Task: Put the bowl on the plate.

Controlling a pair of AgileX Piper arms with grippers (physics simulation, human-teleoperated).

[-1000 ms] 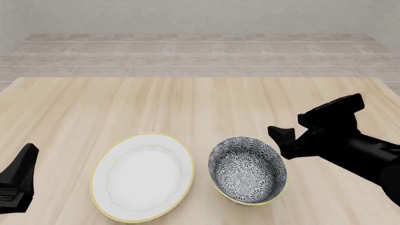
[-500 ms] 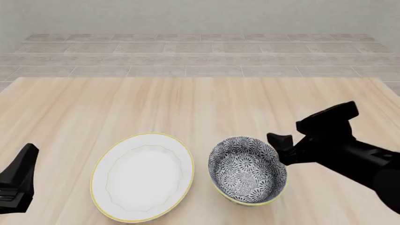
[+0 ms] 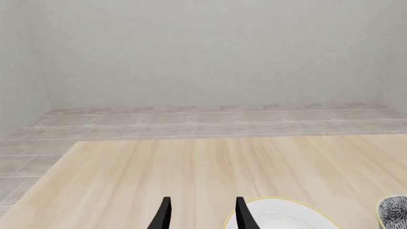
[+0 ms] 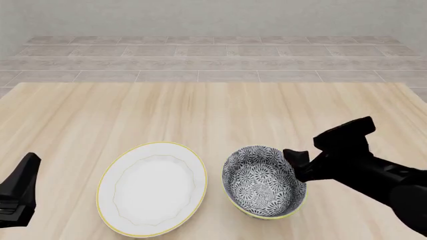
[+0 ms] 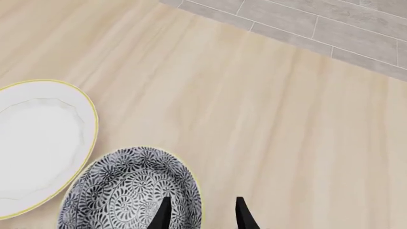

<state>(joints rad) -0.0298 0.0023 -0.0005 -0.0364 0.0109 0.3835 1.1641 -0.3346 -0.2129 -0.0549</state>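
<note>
Counter (image 4: 200,110): I see pale wood grain running away from me, with grey floor tiles beyond its far edge.
Plate (image 4: 152,188): it lies flat on the counter toward 7 o'clock of the front view, white with a thin yellow rim, nothing on it.
Bowl (image 4: 264,181): it sits on the counter at the plate's 3 o'clock, just beside it with a narrow strip of wood between the rims; the patterned inside faces up.
Right arm (image 4: 373,172): I have it coming in from 4 o'clock, low over the counter.
Right fingers (image 5: 200,212): spread apart; in the wrist view one tip shows over the bowl's rim and the other over bare wood outside it, so they seem to straddle the bowl's right wall, though I cannot tell whether either touches.
Left fingers (image 3: 202,213): spread, holding nothing, parked at 8 o'clock near the counter's front edge, with the plate's rim just beside one tip in the wrist view.
</note>
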